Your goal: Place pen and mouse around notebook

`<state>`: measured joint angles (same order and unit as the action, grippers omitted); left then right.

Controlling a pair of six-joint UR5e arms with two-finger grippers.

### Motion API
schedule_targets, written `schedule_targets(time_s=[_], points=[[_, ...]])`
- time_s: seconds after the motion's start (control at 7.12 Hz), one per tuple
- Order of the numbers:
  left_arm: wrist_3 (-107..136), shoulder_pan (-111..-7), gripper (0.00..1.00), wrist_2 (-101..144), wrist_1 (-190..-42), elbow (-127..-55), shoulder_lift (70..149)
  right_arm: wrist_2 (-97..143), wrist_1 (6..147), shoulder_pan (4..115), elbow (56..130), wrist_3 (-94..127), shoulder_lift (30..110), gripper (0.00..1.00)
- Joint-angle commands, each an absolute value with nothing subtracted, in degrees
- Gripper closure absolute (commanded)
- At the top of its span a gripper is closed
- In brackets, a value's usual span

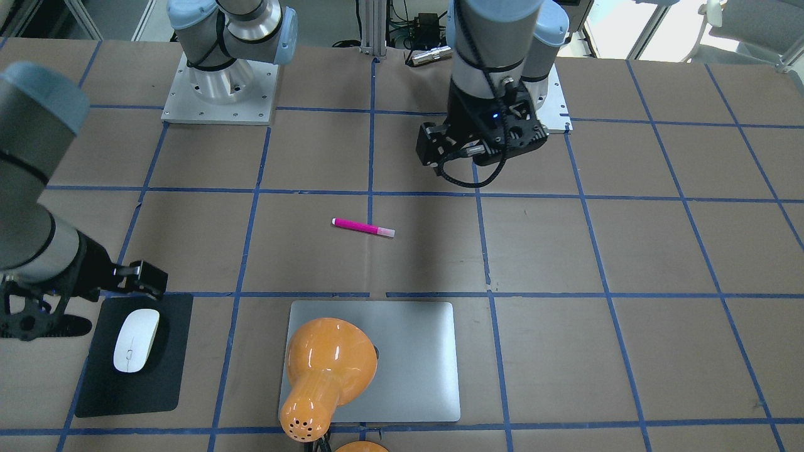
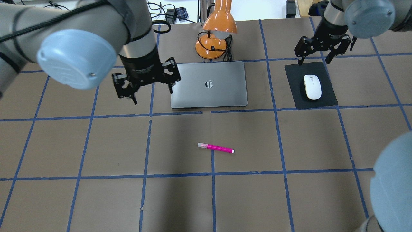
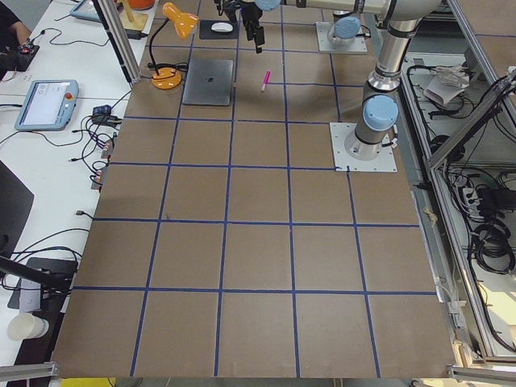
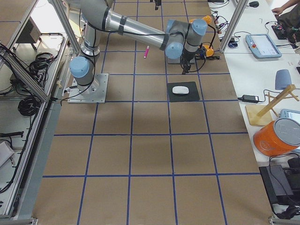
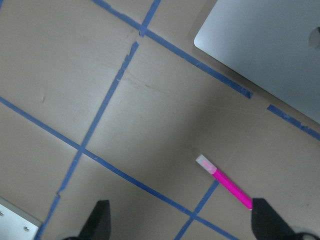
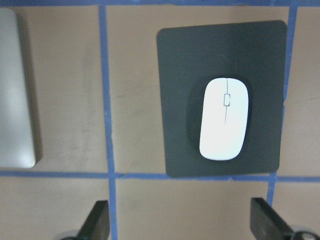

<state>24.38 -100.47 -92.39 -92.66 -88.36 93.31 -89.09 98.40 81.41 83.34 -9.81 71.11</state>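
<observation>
The pink pen (image 2: 215, 147) lies alone on the brown table, nearer the robot than the closed silver notebook (image 2: 209, 84). A white mouse (image 2: 312, 87) rests on a black mat (image 2: 296, 93) to the notebook's right. My left gripper (image 2: 151, 91) hangs open and empty above the table by the notebook's left edge. In the left wrist view the pen (image 5: 225, 182) lies just ahead of the open gripper (image 5: 182, 222). My right gripper (image 2: 314, 61) hovers open over the mat. The mouse (image 6: 224, 119) lies ahead of the right gripper (image 6: 182, 222), untouched.
An orange desk lamp (image 2: 215, 32) stands behind the notebook, its shade leaning over the lid (image 1: 326, 364). Blue tape lines grid the brown table. The arm base plates (image 1: 220, 94) sit at the robot's side.
</observation>
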Motion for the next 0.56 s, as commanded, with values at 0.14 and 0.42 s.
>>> schedule_targets(time_s=[0.14,0.42], points=[[-1.31,-91.50,0.02,-92.11,-92.46,-88.42,89.13,-89.55,93.78,89.70,91.28,-1.79,87.84,0.00],[-1.14,-91.41,0.02,-91.76,-90.46,-90.69,88.60,-91.39,93.96,90.70,89.76,2.11,87.55,0.00]])
